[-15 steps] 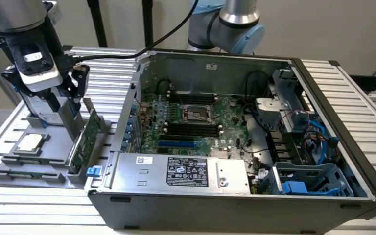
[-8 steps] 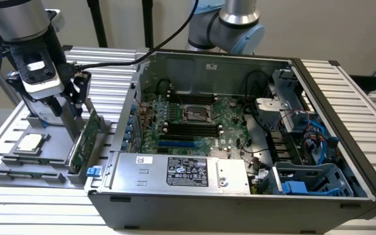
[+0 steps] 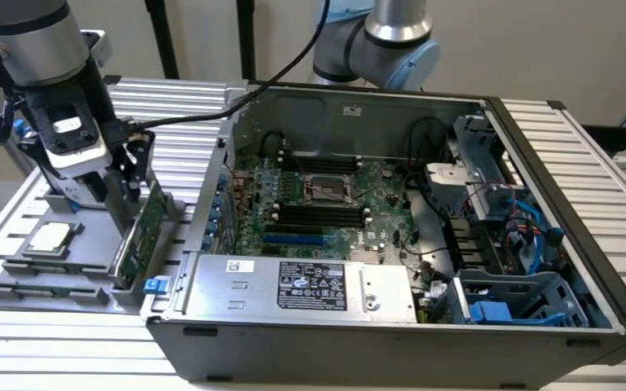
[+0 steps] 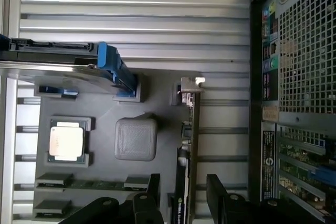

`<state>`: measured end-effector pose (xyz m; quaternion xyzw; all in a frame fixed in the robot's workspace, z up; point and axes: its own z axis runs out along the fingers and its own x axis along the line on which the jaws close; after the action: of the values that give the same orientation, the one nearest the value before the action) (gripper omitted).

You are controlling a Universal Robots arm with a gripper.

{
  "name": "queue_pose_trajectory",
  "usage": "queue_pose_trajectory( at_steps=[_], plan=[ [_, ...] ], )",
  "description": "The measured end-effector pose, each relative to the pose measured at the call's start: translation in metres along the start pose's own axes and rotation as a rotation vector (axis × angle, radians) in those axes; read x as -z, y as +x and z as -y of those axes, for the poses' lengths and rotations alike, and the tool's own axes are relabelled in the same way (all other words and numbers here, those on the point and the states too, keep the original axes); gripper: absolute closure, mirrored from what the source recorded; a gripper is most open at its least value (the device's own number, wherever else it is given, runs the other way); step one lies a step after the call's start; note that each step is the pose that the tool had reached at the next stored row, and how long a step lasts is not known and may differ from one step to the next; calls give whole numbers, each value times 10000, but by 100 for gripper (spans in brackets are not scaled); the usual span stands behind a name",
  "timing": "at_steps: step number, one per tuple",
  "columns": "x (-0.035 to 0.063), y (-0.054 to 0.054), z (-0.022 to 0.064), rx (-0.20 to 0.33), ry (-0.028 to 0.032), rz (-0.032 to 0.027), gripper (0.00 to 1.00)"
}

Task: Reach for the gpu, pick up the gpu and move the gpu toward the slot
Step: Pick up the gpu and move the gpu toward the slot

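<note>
So the black two-finger gripper (image 4: 184,184) is spread wide with nothing in it. The gpu (image 4: 191,140), a thin green circuit-board card with a silver metal end bracket, stands on edge in the grey plastic parts tray (image 4: 157,103) and runs right between the fingers, touching neither as far as I can see. My worry: the card looks closer to one finger than the other, so a squeeze would probably shove it sideways in its holder before it clamps, and a grip on such a thin edge could let it pivot. Its tray neighbours, the small square silver processor chip (image 3: 52,238) and the silver hard drive with blue rails (image 4: 52,69), sit off to the side, so they're less of an issue. Further out, the open grey metal computer case (image 3: 400,350) stands just beside the tray, and its side wall is what I'd expect the bracket to clip. As for writing, there's a white-and-black sticker (image 3: 313,285) on the silver power supply box, but I can't read it.
</note>
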<state>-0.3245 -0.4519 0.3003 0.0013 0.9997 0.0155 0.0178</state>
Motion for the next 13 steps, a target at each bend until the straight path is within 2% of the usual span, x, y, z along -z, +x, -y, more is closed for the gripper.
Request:
queue_pose_trajectory(
  at_steps=[13],
  plan=[
    [-236, 8, 22, -19, 3, 6, 52]
  ],
)
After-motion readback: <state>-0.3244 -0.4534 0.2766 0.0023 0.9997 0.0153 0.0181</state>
